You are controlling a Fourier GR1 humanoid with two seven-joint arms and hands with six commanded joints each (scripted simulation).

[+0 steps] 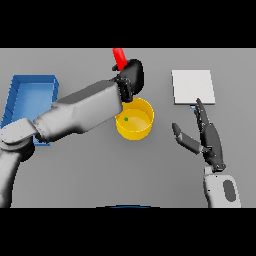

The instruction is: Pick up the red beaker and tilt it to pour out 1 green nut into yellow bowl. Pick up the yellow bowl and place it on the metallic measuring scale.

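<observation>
Head view: the left arm is reaching in from the left side and crossing toward the middle of the grey table, its forearm passing just over the far-left rim of the yellow bowl. The left hand is sitting just beyond the bowl's far rim with its fingers curled round the red beaker, and only the beaker's upper part is showing above the hand; the part that shows is leaning slightly to the left. Whether the beaker is touching the bowl cannot be told, since the hand is covering its lower part. The yellow bowl is standing upright on the table near the centre, and one small green nut is lying inside it on the left part of its floor. The metallic measuring scale is lying flat at the far right, well apart from the bowl, with nothing resting on it. The right hand is showing at the near right, just in front of the scale's near edge, its fingers straight and pointing away toward the scale, its thumb spread out to the left, and nothing held in it. A blue tray is sitting at the far left, partly hidden by the left arm.
</observation>
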